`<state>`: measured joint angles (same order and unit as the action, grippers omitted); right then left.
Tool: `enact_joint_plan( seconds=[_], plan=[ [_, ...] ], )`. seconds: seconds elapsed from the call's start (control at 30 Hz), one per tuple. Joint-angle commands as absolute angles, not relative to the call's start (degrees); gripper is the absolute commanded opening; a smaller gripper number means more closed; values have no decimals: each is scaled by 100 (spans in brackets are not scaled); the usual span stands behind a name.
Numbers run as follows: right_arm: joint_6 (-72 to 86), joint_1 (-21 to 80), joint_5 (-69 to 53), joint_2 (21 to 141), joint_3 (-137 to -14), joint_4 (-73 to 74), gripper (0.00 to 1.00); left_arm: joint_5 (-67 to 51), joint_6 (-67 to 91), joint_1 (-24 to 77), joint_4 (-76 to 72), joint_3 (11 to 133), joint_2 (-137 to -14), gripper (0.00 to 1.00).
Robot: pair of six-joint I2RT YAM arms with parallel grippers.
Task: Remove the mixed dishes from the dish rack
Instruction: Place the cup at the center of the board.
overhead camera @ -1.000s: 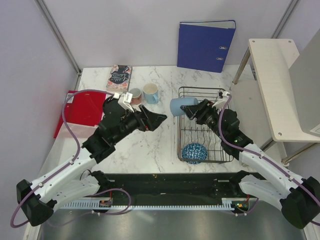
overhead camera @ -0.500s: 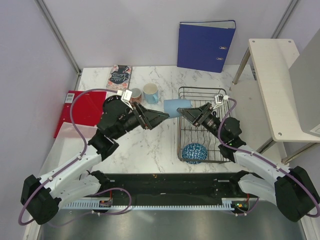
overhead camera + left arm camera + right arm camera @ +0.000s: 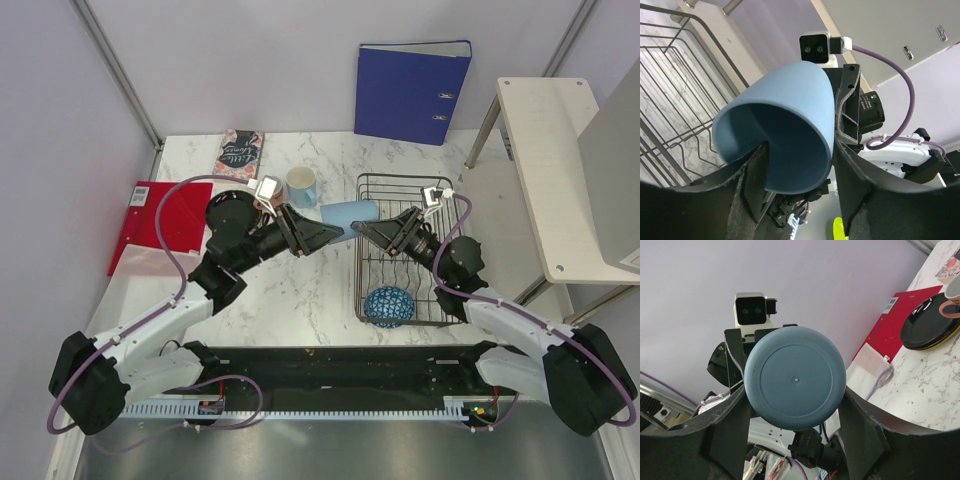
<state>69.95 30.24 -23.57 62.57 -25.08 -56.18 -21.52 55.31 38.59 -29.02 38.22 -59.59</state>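
A blue mug (image 3: 350, 213) lies on its side in the air just left of the dish rack (image 3: 402, 178). My right gripper (image 3: 370, 229) is shut on the mug's base end, a finger on each side (image 3: 795, 390). My left gripper (image 3: 326, 232) is open at the mug's mouth (image 3: 785, 130), with one finger inside and one outside the rim. A blue net-patterned bowl (image 3: 388, 305) sits in the rack's near end. A second blue mug (image 3: 302, 186) stands on the table. A black dish (image 3: 929, 326) lies on the table just right of the red folder, and the salmon-handled cup (image 3: 951, 296) is next to it.
A red folder (image 3: 160, 215) lies at the left, a book (image 3: 238, 153) at the back, and a blue binder (image 3: 412, 90) stands against the wall. A white side table (image 3: 550, 160) stands right of the rack. The rack wires (image 3: 675, 95) show under the mug.
My right gripper carried the blue mug leftwards past the rack's edge. My left gripper moved right to meet it, and one finger now sits inside the mug's mouth.
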Motion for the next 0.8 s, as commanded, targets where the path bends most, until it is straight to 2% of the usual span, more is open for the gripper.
enact_joint_plan(
  seconds=[0.0,0.1,0.13,0.17,0.2,0.27,0.3,0.33,0.37,0.4,0.43,0.5,0.6,0.63,0.67,0.77],
  plan=[
    [7023,3015,-2663,6345,-2566,-6065,0,-2347,5625,3841,-3208,4034,-6064,58],
    [6970,3015,-2707,6381,-2558,-5968,0,-2452,5616,3841,-3234,4078,-6143,40],
    [6935,3015,-2690,6372,-2566,-5889,0,-2513,5555,3841,-3226,4096,-6144,20],
    [6778,3015,-2637,6337,-2593,-5732,0,-2522,5511,3832,-3199,4174,-6152,5],
    [6637,3015,-2532,6285,-2680,-5148,4,-2514,5441,3823,-2938,4236,-6144,2],
    [6216,3015,-2086,6039,-2882,-4224,42,-2365,5178,3744,-2603,4455,-6056,2],
    [5701,3023,-1857,5925,-3196,-3070,81,-2303,5081,3692,-2184,4560,-6012,2],
    [5443,3015,-1550,5724,-3417,-2354,96,-2164,4836,3561,-1832,4701,-5994,2],
    [5206,3023,-712,5635,-3619,-1694,98,-2058,4695,3473,-1437,5120,-6038,2],
    [4716,3032,-364,5529,-3987,-687,98,-1917,4537,3385,-980,5429,-6116,2],
    [4537,3032,-38,5520,-4164,-294,98,-1646,4222,3114,208,5762,-6265,2],
    [4142,3032,716,5554,-4629,653,98,-1608,3983,2492,1016,6677,-6792,2],
    [4017,3032,948,5564,-4816,1079,98,-1478,3868,2005,2028,7635,-7443,2],
    [4051,3032,941,5555,-4790,1107,98,-1015,3684,1891,2300,7925,-7627,2],
    [4078,3032,923,5537,-4755,1107,98,-671,3578,1872,3121,8685,-8177,2],
    [4149,3041,870,5493,-4544,1125,98,-18,3086,1881,4381,10302,-9085,2]
  ],
)
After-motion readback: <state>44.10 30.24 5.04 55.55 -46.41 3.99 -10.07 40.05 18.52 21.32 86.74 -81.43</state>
